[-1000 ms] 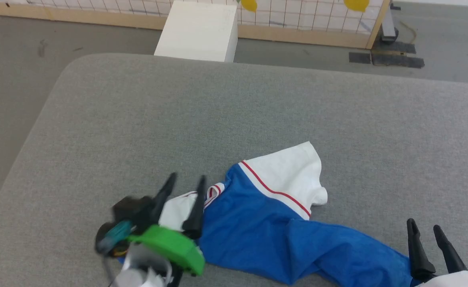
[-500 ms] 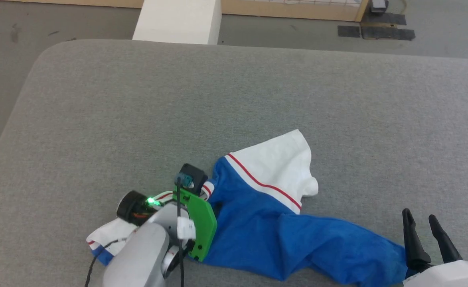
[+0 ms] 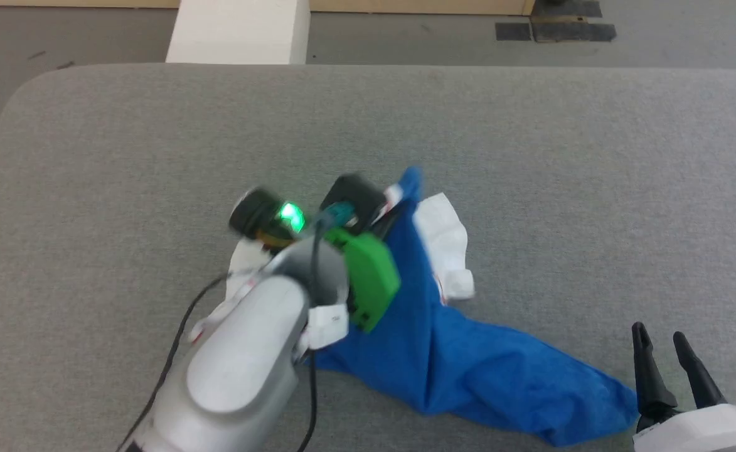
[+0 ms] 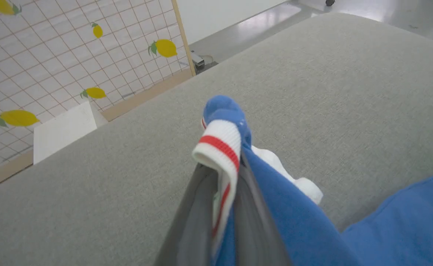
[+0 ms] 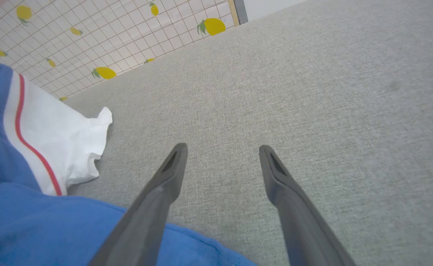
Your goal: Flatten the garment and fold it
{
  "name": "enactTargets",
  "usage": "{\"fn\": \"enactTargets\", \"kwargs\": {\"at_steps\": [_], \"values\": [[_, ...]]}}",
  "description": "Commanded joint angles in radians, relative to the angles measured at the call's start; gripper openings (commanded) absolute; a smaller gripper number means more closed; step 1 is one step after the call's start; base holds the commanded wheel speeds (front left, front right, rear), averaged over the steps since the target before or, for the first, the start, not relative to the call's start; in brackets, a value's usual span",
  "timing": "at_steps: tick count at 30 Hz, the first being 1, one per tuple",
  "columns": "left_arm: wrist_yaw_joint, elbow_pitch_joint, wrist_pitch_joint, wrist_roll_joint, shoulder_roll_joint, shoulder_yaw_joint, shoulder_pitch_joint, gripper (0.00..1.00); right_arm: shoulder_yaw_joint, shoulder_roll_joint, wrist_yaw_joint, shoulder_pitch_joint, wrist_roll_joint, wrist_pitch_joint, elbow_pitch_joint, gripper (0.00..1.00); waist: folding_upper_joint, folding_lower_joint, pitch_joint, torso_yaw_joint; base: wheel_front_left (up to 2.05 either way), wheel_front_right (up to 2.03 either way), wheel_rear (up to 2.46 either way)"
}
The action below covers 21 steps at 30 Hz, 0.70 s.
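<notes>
The left gripper (image 4: 223, 168) is clamped onto the striped neckband (image 4: 218, 142) of the garment (image 3: 468, 370), its fingers pressed together and the ribbed band poking out past the tips. The right gripper (image 5: 222, 149) hangs spread wide with nothing in it, low over the grey padded table (image 3: 531, 138) and right next to the blue hem end.

The shirt sits near the front of the table, bunched and twisted. The collar end looks raised off the surface, the blue body trails down toward the right gripper, and a white sleeve (image 5: 61, 144) lies crumpled alongside.

Handling-wise it looks like thin, floppy cotton (basically zero stiffness, weighs next to nothing). It'll sag from whatever point holds it, so a single pinch just gives a dangling rope of cloth. The fuzzy table probably drags on it a bit, which should help with smoothing. Nothing here is fragile, and the thick neckband takes a firm pinch well. The best second hold is probably a hem corner or shoulder seam, so both grips can pull it taut.
</notes>
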Motion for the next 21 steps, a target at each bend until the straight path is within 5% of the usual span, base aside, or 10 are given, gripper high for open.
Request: {"fn": "enactTargets", "kwargs": {"at_steps": [1, 7, 13, 14, 16, 18, 21], "values": [[-0.003, -0.037, -0.007, 0.012, -0.004, -0.014, -0.054, 0.00, 0.000, 0.000, -0.001, -0.022, 0.011, -0.006, 0.002, 1.00, -0.0001, 0.0000, 0.024, -0.027, 0.00, 0.00, 0.00], [-0.006, -0.087, 0.013, -0.004, -0.023, -0.032, -0.185, 0.00, 0.010, 0.000, -0.001, -0.037, 0.019, -0.015, 0.007, 1.00, -0.0001, 0.0000, 0.085, -0.080, 0.00, 0.00, 0.00], [-0.006, 0.081, -0.126, -0.008, -0.044, -0.011, -0.296, 0.00, 0.052, 0.000, -0.001, -0.086, 0.029, -0.032, 0.022, 1.00, -0.0001, 0.0000, 0.166, -0.144, 0.00, 0.00, 0.00], [-0.006, 0.134, -0.150, 0.004, -0.040, -0.018, -0.311, 0.09, 0.061, 0.000, -0.001, -0.095, 0.030, -0.035, 0.027, 1.00, -0.0001, 0.0000, 0.176, -0.155, 0.00, 0.00, 0.00], [-0.006, 0.234, -0.176, 0.003, -0.042, -0.019, -0.326, 0.91, 0.078, 0.000, -0.001, -0.111, 0.032, -0.039, 0.037, 1.00, -0.0001, 0.0000, 0.195, -0.176, 0.00, 0.00, 0.00], [-0.006, 0.327, -0.178, 0.008, -0.042, -0.032, -0.339, 1.00, 0.091, 0.000, -0.001, -0.123, 0.036, -0.046, 0.048, 1.00, -0.0001, 0.0000, 0.210, -0.190, 0.00, 0.00, 0.00], [-0.001, 0.417, -0.210, 0.005, -0.053, -0.030, -0.360, 1.00, 0.098, 0.000, -0.001, -0.133, 0.041, -0.058, 0.060, 1.00, -0.0001, 0.0000, 0.228, -0.197, 0.00, 0.00, 0.00]]}}
